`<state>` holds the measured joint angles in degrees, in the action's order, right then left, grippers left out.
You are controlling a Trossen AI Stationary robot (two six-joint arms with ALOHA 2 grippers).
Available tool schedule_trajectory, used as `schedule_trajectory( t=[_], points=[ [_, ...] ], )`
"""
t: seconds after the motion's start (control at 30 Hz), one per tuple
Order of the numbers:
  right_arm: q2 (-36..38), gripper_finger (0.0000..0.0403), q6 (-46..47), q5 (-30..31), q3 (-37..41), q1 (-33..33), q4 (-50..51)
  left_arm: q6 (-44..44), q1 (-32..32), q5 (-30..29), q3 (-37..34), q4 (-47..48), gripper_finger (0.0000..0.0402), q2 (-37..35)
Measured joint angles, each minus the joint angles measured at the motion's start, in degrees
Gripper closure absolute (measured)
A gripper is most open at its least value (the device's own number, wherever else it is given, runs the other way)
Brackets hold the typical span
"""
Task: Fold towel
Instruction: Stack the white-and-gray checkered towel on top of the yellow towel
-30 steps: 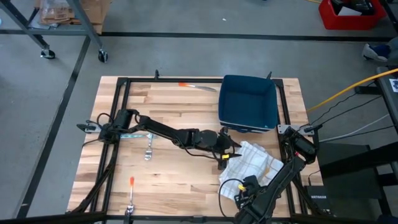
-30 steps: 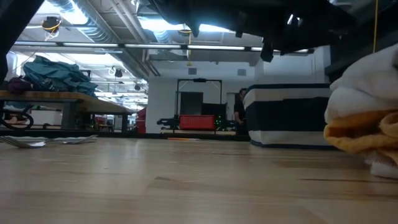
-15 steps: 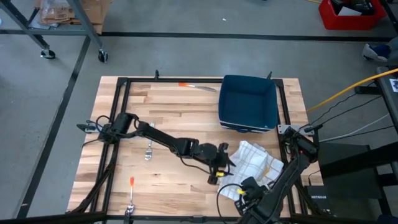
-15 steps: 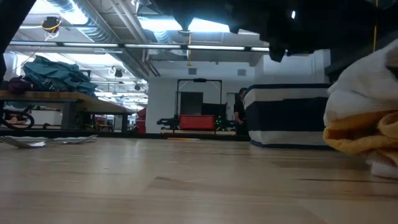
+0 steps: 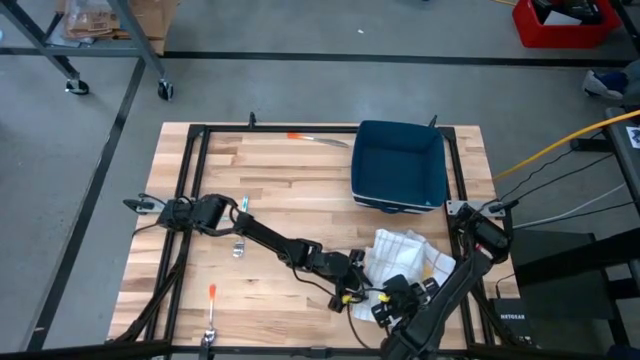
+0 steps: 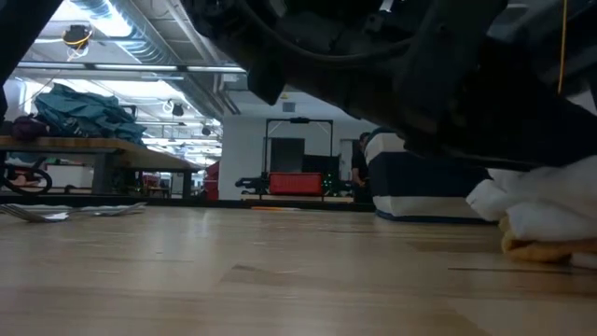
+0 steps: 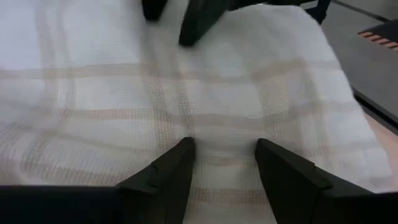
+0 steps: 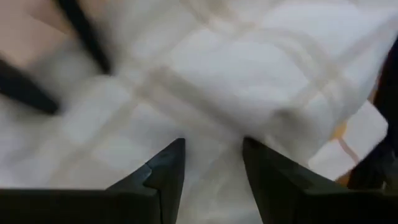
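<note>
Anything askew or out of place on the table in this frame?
The towel lies crumpled near the right front, not flat, with both claws at its edge. Cutlery lies scattered on the left side. Nothing looks spilled or damaged.

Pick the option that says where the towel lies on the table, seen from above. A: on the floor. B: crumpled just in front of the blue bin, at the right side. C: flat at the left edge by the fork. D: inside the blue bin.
B: the high view shows the towel bunched on the wood just below the blue bin, with both hands at it.
</note>
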<state>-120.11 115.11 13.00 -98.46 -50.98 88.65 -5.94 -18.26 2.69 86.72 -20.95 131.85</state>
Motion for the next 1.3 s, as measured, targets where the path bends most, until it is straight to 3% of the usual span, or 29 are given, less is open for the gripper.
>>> schedule_trajectory(
  t=[0.3, 0.43, 0.63, 0.83, 0.97, 1.17, 1.3],
  points=[
    [0.4, 0.0238, 0.9, -0.1, 10.6, -0.1, -14.7, 0.6, 1.0, -0.1, 0.0, 1.8, 0.0231, 0.1],
    [0.2, 0.0238, 3.0, -0.2, 9.2, -0.1, -12.8, 0.9, 1.6, 0.2, 0.0, 2.5, 0.0231, -0.1],
    [-0.1, 0.0238, 3.1, -0.6, 0.1, 0.0, -1.2, 3.9, 1.6, -0.5, -0.2, 1.5, 0.0231, -2.6],
    [-0.1, 0.0238, 2.3, -1.6, -6.2, -0.1, 0.7, -2.8, 1.8, -0.7, 0.0, -2.3, 0.0231, -6.8],
    [0.0, 0.0238, 3.2, -5.7, -6.3, -0.4, 1.1, -6.5, 3.0, -1.3, 0.0, -5.2, 0.0231, -7.0],
    [-0.2, 0.0238, 3.5, -5.7, -3.9, -1.5, 0.9, -10.5, 7.2, -2.0, 0.0, -6.1, 0.0231, -6.3],
    [-0.2, 0.0238, 3.5, -4.0, -2.0, -2.1, -0.7, -8.5, 10.6, -1.7, 0.0, -7.7, 0.0231, -5.5]
  ],
)
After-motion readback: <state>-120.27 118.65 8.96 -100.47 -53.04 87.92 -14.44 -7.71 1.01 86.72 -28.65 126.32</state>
